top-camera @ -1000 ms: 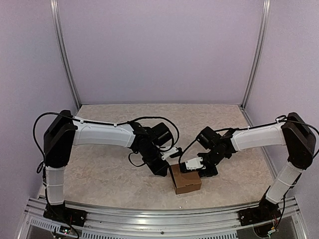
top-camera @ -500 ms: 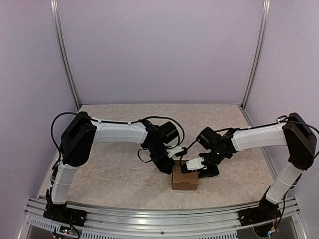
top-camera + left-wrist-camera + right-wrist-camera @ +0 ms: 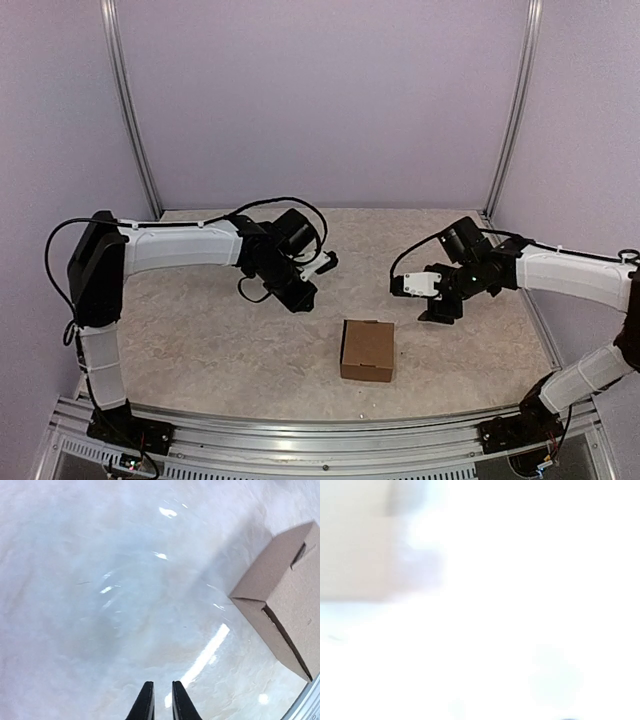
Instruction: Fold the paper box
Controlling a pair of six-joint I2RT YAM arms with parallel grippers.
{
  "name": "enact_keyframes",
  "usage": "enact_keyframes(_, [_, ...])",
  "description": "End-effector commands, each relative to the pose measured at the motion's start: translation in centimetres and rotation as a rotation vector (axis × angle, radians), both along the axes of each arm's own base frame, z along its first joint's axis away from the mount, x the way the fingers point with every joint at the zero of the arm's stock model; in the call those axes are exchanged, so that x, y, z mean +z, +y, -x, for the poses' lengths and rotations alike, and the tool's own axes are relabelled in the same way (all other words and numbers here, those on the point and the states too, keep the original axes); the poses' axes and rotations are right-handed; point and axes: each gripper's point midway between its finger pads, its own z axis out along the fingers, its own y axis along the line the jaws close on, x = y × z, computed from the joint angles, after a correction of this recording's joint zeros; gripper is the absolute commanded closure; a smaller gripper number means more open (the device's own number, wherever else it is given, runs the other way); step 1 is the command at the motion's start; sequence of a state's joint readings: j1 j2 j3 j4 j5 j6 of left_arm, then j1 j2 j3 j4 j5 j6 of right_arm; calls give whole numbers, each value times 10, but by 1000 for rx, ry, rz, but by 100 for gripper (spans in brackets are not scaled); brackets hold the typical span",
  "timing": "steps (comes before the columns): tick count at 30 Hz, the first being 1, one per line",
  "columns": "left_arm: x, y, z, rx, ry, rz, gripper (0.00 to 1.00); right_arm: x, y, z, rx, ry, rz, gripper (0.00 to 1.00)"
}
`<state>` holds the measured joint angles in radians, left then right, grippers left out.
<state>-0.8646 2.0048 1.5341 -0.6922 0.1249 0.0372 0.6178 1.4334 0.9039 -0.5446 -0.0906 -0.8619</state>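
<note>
Paper box: 1 item, brown cardboard, folded up squarish, flaps closed. Sits on counter toward the near edge, between the 2 arms and apart from both.
Left pincer: closed to a sliver, empty, above bare counter.
Right pincer: empty; cannot tell if open or closed, wrist view washed out.

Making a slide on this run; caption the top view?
Closed brown box sits on the table, untouched, with left tool and right tool off to either side.

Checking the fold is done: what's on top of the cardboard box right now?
Nothing sits on the paper box; its closed top is bare. Whatever is inside is hidden, because the box is shut.
</note>
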Motion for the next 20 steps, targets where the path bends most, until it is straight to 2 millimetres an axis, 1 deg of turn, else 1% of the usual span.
enact_keyframes(1, [47, 38, -46, 188, -179, 24, 83, 73, -27, -43, -217, -275, -108, 3])
enact_keyframes(3, [63, 53, -63, 268, -237, 50, 74, 118, -43, -68, -386, -444, -237, 0])
enact_keyframes(4, [76, 58, -69, 296, -267, 87, 68, 136, -54, -77, -460, -489, -316, 0])
enact_keyframes(5, [83, 66, -75, 335, -291, 109, 58, 149, -62, -82, -524, -501, -394, 0])
enact_keyframes(6, [95, 73, -81, 373, -320, 147, 20, 158, -68, -87, -582, -506, -458, 0])
enact_keyframes(7, [101, 78, -84, 393, -335, 180, 4, 161, -72, -92, -636, -504, -501, 0])
enact_keyframes(8, [115, 83, -86, 416, -362, 221, 2, 159, -73, -96, -674, -498, -519, 0])
enact_keyframes(9, [124, 89, -89, 449, -389, 237, 1, 156, -75, -100, -707, -492, -529, 0])
enact_keyframes(11, [138, 100, -93, 512, -434, 263, 1, 147, -74, -106, -760, -458, -551, 0])
enact_keyframes(13, [146, 108, -93, 551, -463, 281, 1, 141, -68, -109, -760, -428, -585, 0])
enact_keyframes(14, [155, 111, -92, 562, -488, 299, 1, 141, -65, -109, -747, -431, -595, 0])
enact_keyframes(16, [163, 121, -92, 583, -539, 304, 1, 150, -63, -111, -724, -463, -614, 0])
enact_keyframes(18, [170, 137, -94, 644, -575, 312, 1, 162, -62, -110, -710, -492, -653, 1])
enact_keyframes(20, [166, 154, -98, 715, -575, 323, 1, 167, -61, -110, -712, -495, -684, 0])
